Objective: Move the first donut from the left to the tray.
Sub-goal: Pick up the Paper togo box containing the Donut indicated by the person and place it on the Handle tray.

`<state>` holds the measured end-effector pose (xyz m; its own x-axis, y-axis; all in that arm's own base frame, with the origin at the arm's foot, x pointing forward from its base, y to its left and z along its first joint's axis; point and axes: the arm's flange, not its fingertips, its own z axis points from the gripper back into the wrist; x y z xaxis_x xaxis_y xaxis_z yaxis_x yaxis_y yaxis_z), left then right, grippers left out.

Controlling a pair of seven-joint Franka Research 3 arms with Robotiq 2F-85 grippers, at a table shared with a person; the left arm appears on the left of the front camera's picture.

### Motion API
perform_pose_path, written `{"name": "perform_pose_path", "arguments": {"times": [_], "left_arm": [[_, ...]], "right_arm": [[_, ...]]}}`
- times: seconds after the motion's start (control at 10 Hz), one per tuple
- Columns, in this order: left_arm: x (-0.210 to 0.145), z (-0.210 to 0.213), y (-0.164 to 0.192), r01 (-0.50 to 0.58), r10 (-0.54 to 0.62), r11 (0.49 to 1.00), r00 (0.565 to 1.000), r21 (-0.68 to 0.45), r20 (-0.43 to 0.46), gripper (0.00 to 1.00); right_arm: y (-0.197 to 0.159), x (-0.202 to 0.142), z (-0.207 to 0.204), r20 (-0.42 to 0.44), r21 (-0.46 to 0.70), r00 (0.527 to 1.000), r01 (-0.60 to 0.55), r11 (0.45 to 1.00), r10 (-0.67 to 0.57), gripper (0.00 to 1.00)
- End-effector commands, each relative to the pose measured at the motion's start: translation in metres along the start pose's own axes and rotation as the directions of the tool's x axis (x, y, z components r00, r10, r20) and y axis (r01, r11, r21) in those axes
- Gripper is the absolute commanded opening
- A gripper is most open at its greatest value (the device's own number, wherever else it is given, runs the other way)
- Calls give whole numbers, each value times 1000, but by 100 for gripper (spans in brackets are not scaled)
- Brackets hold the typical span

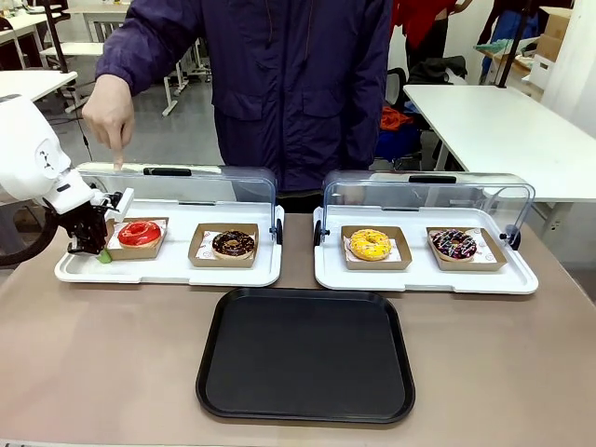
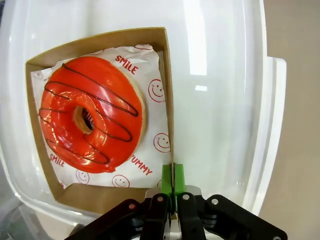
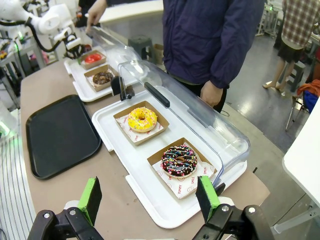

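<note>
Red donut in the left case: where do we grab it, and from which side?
By the thin upright side wall of the cardboard holder, not the glazed red donut. Come from the holder's outer left edge, where the left gripper is pinching that wall.

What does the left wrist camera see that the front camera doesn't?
Left wrist view: thin dark stripes across the glossy red ring donut, red SMILE print on its white paper liner, and the left gripper's jaws shut on the square brown cardboard holder's wall. Front view: a person's hand pointing down, the large flat black plastic tray, a chocolate-brown ring donut and a yellow ring donut. Both: the red donut in its holder on a white plastic tray.
</note>
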<state>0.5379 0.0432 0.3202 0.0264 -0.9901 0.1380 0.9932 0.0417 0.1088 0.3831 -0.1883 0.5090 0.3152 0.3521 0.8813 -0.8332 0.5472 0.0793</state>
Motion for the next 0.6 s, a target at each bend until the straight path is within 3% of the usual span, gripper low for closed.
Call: {"name": "perform_pose_path", "arguments": {"times": [0.0, 0.5], "left_arm": [[9, 17, -29, -19, 17, 998, 999, 62, 43, 2], [83, 47, -91, 84, -89, 972, 996, 219, 14, 2]], "right_arm": [[0, 2, 0, 5, 1, 1000, -6, 1000, 6, 100], [0, 2, 0, 5, 1, 1000, -6, 1000, 6, 100]]}}
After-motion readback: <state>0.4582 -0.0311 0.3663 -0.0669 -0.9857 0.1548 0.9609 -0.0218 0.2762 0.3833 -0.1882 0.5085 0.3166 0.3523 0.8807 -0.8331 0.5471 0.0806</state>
